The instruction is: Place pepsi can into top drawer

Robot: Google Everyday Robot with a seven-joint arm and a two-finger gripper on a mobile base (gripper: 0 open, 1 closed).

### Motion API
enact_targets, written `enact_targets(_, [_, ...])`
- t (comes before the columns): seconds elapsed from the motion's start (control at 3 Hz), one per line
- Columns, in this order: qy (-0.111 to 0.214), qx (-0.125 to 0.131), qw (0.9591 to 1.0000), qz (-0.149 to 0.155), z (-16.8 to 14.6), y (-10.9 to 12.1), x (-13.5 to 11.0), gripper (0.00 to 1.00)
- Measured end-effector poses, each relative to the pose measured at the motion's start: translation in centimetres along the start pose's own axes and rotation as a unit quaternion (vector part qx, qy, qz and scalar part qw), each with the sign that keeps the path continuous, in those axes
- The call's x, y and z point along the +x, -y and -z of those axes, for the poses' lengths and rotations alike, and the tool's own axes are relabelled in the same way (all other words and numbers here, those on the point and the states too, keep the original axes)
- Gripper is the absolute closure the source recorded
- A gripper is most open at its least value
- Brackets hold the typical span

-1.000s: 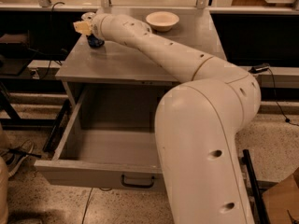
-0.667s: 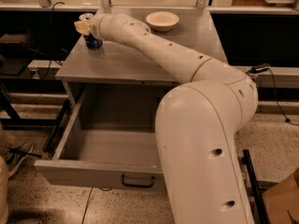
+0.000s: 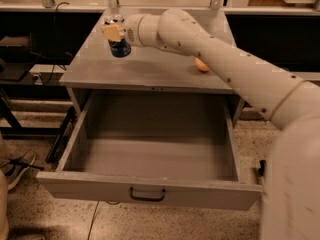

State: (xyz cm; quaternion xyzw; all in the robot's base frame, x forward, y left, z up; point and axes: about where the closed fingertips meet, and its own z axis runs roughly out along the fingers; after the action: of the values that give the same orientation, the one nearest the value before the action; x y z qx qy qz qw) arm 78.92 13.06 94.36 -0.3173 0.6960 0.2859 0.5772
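Hand in the upper left of the frame, clamped on the pepsi can. Can looks raised just off the tabletop, slightly tilted. A second ago it stood by the tabletop's left edge; now it's further in. Top drawer is pulled open, lower centre, nothing in it. Arm has shifted too: orange ball now shows, bowl out of view. Grasp looks done; carry and drop remain.
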Motion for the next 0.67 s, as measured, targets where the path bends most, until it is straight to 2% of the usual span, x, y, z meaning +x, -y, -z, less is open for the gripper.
enact_targets(0.33, [-0.004,-0.049,0.9987,-0.008,6.71,-5.13,2.33,1.0])
enact_targets(0.67, [0.007,-0.041,0.9991,-0.01,7.65,-4.53,1.35,1.0])
